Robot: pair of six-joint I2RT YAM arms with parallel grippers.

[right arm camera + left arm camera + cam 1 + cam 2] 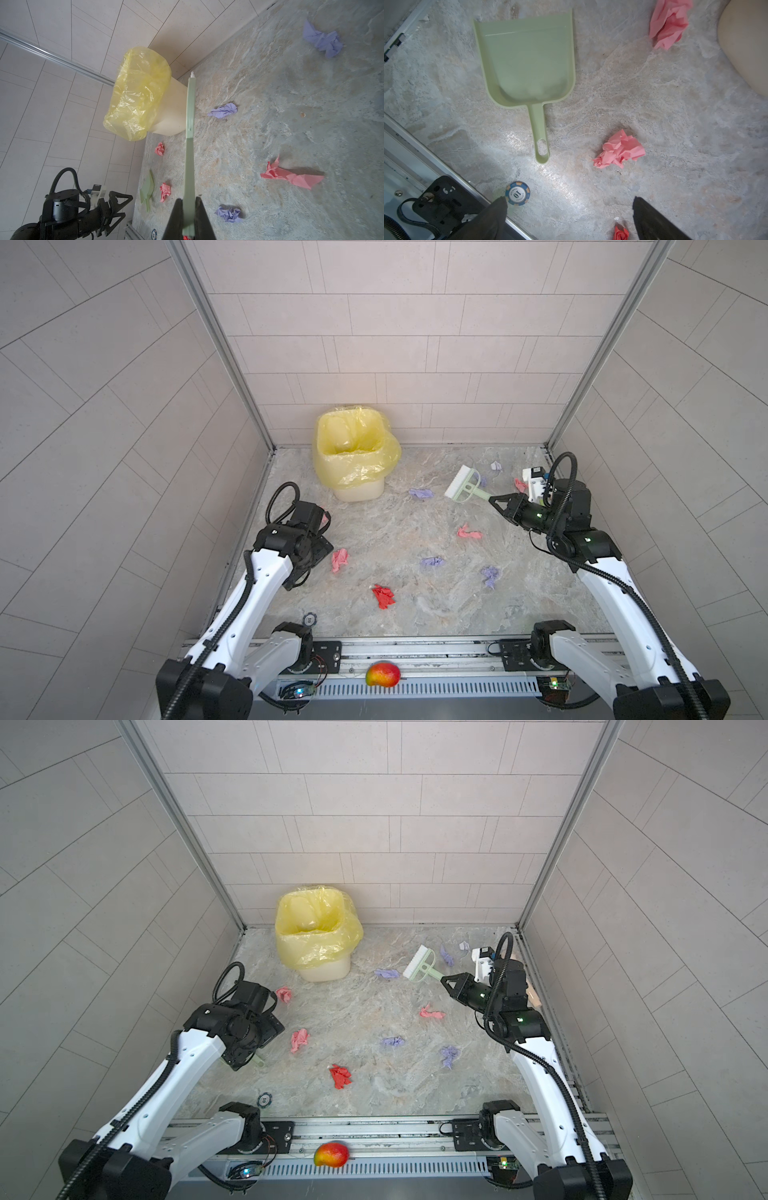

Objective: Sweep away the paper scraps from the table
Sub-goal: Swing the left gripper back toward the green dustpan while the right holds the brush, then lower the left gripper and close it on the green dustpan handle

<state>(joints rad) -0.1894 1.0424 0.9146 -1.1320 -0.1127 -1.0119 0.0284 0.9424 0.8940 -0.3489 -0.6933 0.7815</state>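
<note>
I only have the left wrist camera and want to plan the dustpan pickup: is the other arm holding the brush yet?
Observer: Yes, the right pincer is shut on the green brush, at its handle end.
Operator: Where would we dump?
Observer: A bin lined with a yellow bag stands near the back wall.
Operator: Only pink scraps out there?
Observer: No, a lavender scrap lies between bin and brush.

A poker chip [517,193] is showing a large "10" on its white centre, with "LAS VEGAS" and "POKER" curving around it; a further word is staying unreadable. The chip is sitting just beside one fingertip of the left gripper [569,207].
</note>
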